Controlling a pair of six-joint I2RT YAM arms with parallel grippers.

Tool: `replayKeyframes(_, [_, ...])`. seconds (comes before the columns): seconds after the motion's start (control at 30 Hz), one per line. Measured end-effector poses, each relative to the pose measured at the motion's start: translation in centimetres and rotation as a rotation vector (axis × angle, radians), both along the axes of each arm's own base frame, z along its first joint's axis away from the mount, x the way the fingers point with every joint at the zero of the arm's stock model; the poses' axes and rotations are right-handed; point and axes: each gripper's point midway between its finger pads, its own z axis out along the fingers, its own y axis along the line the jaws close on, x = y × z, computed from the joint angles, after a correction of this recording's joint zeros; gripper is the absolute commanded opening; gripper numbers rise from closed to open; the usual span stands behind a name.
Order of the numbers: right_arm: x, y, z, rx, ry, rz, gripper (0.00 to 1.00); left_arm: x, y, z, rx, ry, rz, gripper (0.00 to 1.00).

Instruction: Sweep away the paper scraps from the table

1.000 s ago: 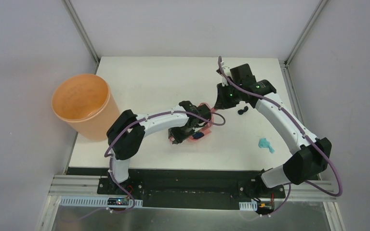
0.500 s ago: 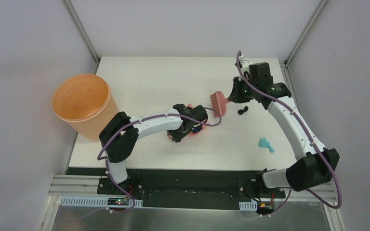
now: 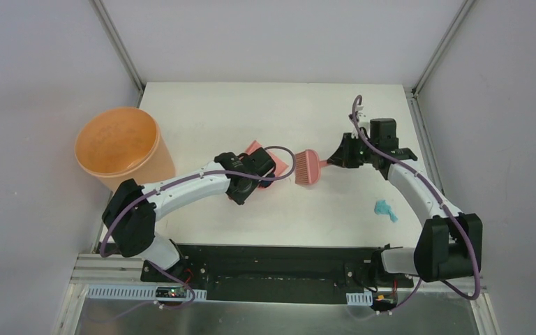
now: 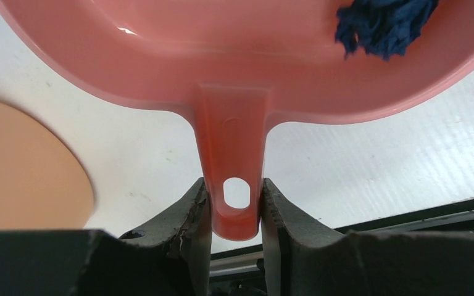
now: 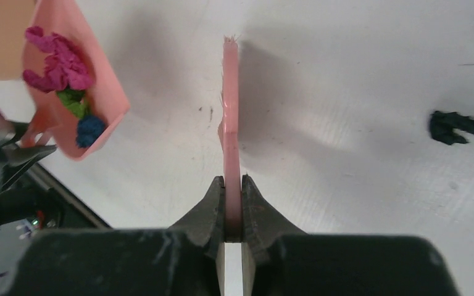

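Note:
My left gripper point(image 4: 236, 206) is shut on the handle of the pink dustpan point(image 4: 160, 68), which is lifted above the table point(image 3: 202, 112). In the pan lie paper scraps: a dark blue wad point(image 4: 382, 28), a magenta one point(image 5: 58, 65) and a green one point(image 5: 74, 102). My right gripper point(image 5: 232, 213) is shut on the pink hand brush point(image 5: 230, 123), seen edge-on; from above the brush point(image 3: 307, 167) hangs just right of the dustpan point(image 3: 257, 152). A black scrap point(image 5: 460, 127) lies on the table right of the brush. A teal scrap point(image 3: 385, 210) lies near the right arm.
A big orange bucket point(image 3: 118, 150) stands at the table's left edge, left of the dustpan. Metal frame posts point(image 3: 118, 49) rise at the back corners. The black front rail point(image 3: 265, 255) carries both arm bases.
The left arm has carried the dustpan left and away from the front edge, toward the bucket. The right arm has swung right with the brush and now covers the black scrap from above.

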Motion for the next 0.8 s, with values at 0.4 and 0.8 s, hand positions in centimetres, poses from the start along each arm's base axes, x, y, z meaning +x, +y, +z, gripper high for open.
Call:
replayKeyframes(0.4, [-1.1, -0.7, -0.9, 0.242, 0.044, 0.05, 0.0, 1.9, 1.8, -1.2, -0.067, 0.013, 0.123, 0.0])
replayKeyframes(0.8, [-1.5, -0.4, -0.9, 0.3, 0.082, 0.084, 0.0, 3.3, 0.8, 3.3, -0.191, -0.07, 0.193, 0.0])
